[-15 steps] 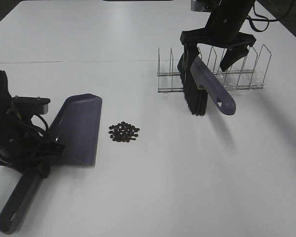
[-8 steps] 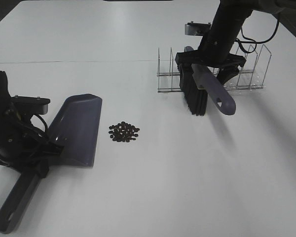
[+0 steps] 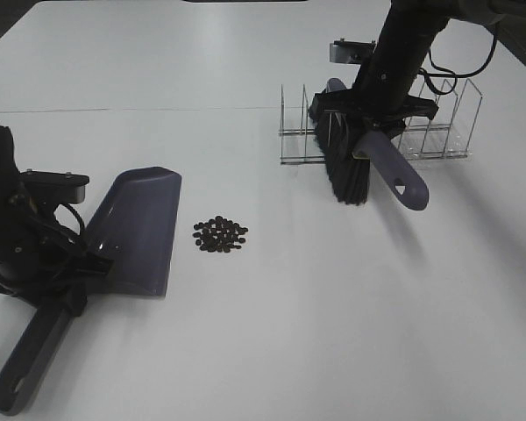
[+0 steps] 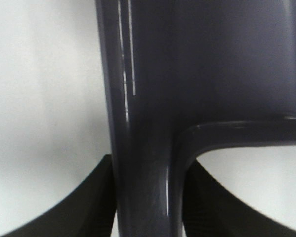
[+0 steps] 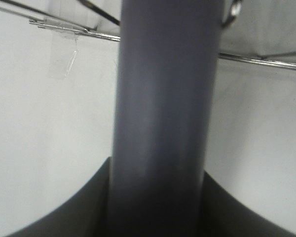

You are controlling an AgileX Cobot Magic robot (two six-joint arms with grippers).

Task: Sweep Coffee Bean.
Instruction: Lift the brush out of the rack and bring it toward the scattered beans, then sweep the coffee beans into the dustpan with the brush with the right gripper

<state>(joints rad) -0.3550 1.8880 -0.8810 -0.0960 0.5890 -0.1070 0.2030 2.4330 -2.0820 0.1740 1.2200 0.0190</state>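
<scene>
Grippers first. The right gripper (image 3: 373, 123) reaches down steeply near the far right corner of the desk (image 3: 289, 351). Its jaws are clamped on the handle of the brush (image 3: 396, 175), at the front of the wire rack (image 3: 438, 132). The brush is tilted, with its bristles low and its handle end pointing toward the near edge. The left gripper (image 3: 68, 267) sits low by the left edge, jaws squeezed on the neck of the dustpan (image 3: 140, 224). The pan lies flat with its open lip facing the right edge.

The beans (image 3: 220, 234) lie left of the desk's middle, just beside the dustpan's lip and well apart from the brush.

The right arm is cut off above the gripper in the high view. Both wrist views are filled by a handle, with only the dark inner edges of the fingers showing on either side. The right wrist view is blurred, with rack wires behind the handle. Whether the bristles touch the desk cannot be told.

Count: 2 grippers, 1 brush, 1 dustpan, 1 rack and 1 cluster of beans, which are too small to count singly.
</scene>
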